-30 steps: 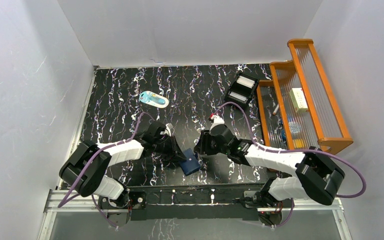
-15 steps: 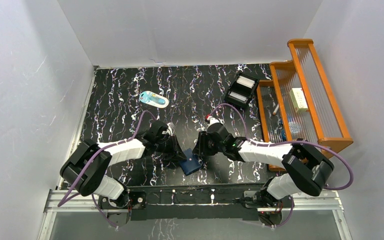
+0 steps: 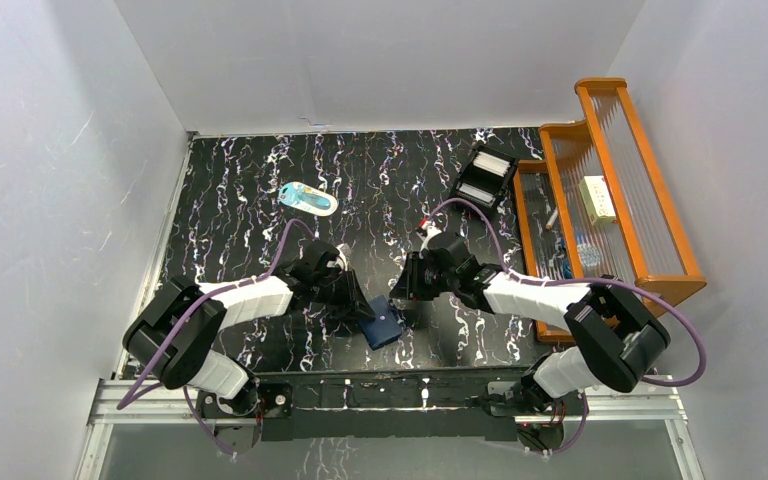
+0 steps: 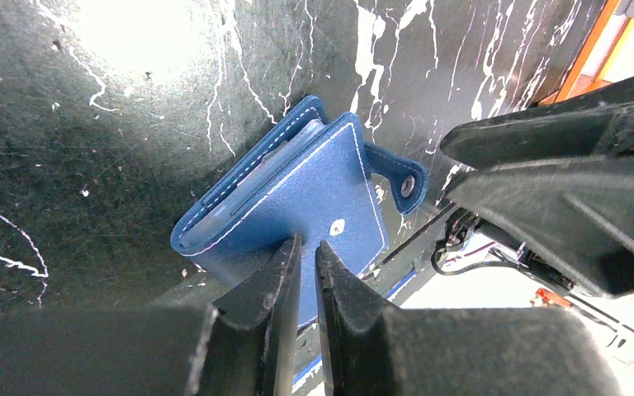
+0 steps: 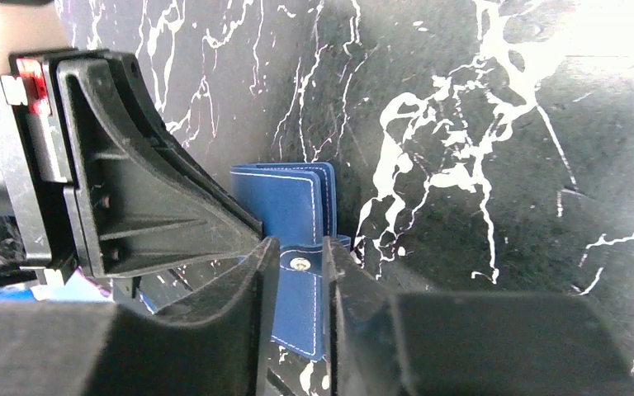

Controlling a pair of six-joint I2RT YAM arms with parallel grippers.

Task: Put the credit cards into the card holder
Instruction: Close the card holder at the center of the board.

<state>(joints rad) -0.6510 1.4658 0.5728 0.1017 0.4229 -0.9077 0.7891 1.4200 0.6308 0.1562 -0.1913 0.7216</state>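
Observation:
The card holder (image 3: 383, 327) is a navy-blue wallet lying folded shut near the table's front edge, its snap tab (image 4: 402, 183) loose and pointing right. My left gripper (image 3: 360, 306) is nearly shut, and its tips (image 4: 305, 246) press on the wallet's top cover (image 4: 322, 194). My right gripper (image 3: 407, 300) hovers just over the tab (image 5: 300, 264) with its jaws a narrow gap apart and nothing between them. A pale inner edge (image 4: 252, 173) shows in the fold. No credit cards can be told apart, and none lies loose on the table.
A pale-blue-and-white oval item (image 3: 308, 198) lies at the back left. A small black box tray (image 3: 485, 176) with white pieces stands at the back right, beside an orange wooden rack (image 3: 610, 170). The table's front rail (image 3: 390, 385) runs just in front of the wallet.
My right wrist has shifted slightly right and back over the tab, and its elbow has swung left. The wallet and my left gripper have hardly moved.

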